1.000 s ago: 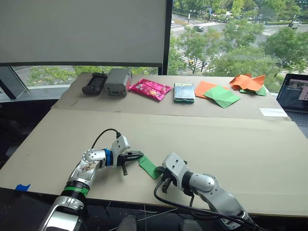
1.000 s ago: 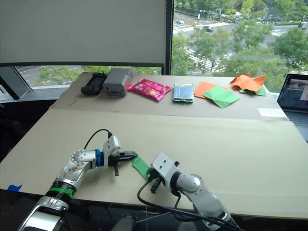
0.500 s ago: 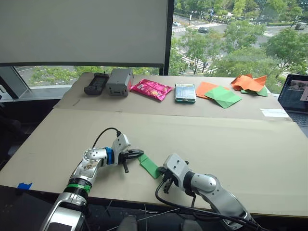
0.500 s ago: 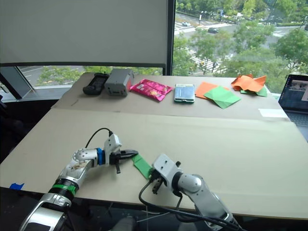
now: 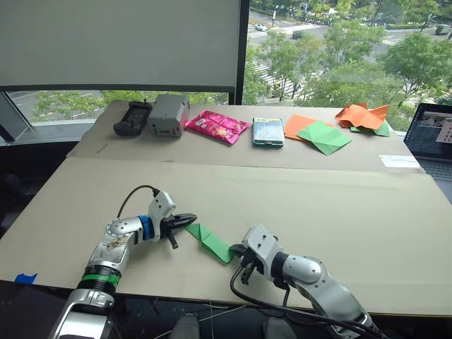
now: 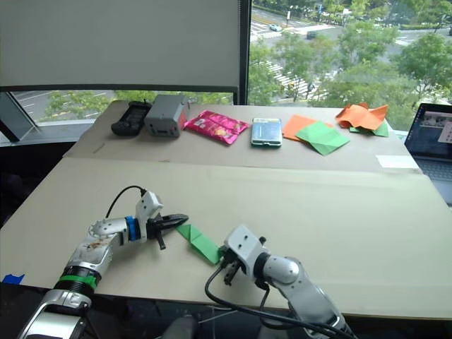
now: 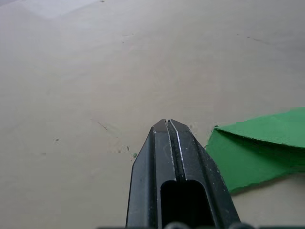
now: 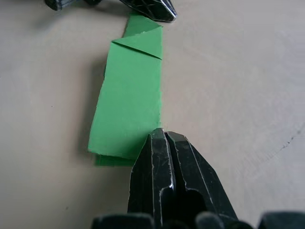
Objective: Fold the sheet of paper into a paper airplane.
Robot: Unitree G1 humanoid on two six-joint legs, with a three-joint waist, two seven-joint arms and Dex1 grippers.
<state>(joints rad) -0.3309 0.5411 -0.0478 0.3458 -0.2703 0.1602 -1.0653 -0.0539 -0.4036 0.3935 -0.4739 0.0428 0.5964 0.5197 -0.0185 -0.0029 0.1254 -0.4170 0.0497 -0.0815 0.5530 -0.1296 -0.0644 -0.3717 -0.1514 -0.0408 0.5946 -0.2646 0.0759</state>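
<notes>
Back goes the left gripper (image 5: 189, 219), drawn off toward the left, and more of the green strip lies uncovered than a second ago: a small triangular flap now shows at its far-left end. The strip itself is the sheet of paper (image 5: 210, 242), already folded down into a narrow layered band (not yet much of an airplane, by my reading), and it sits near the front edge of the cardboard-covered table (image 5: 339, 212).

Now the geometry that matters. The band's long axis runs diagonally, from far-left to near-right, and each gripper sits at one end of it. Left gripper: fingers pressed together, empty, tips just beside the flap end, the paper lying off to the right of its closed tips in the left wrist view (image 7: 267, 148). Right gripper (image 8: 161, 138): jaws also closed, with the tips at the near-right end of the band, right at its edge. Whether they pinch the paper or merely press down on it I cannot tell.

So both arms are about equally close, one per end. The left one points well across the band's line, with the band off to the right of its fingers, so a short reach to the right would put it back on the flap.

Well apart, along the far side, lie a pink snack packet (image 5: 217, 126) and orange papers (image 5: 361, 116).
</notes>
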